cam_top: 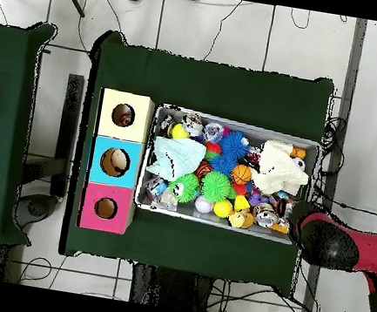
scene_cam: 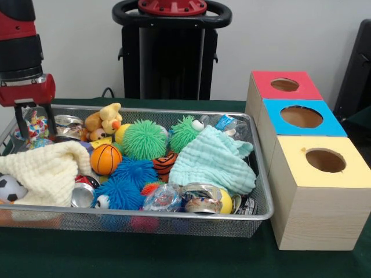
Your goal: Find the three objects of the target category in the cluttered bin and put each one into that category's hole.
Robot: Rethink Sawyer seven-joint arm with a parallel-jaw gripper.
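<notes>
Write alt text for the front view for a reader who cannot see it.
A wire mesh bin on a green table holds a jumble of toys: spiky balls, a small basketball, plush animals, crushed cans and two cloths. The robot's gripper hangs open over its left end. To the right stand three wooden boxes with round holes, topped red, blue and yellow.

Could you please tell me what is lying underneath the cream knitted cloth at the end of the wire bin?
Poking out beneath the cream knitted cloth are a crushed silver can and a black-and-white soccer ball. Whatever lies under its middle is covered and cannot be seen.
</notes>
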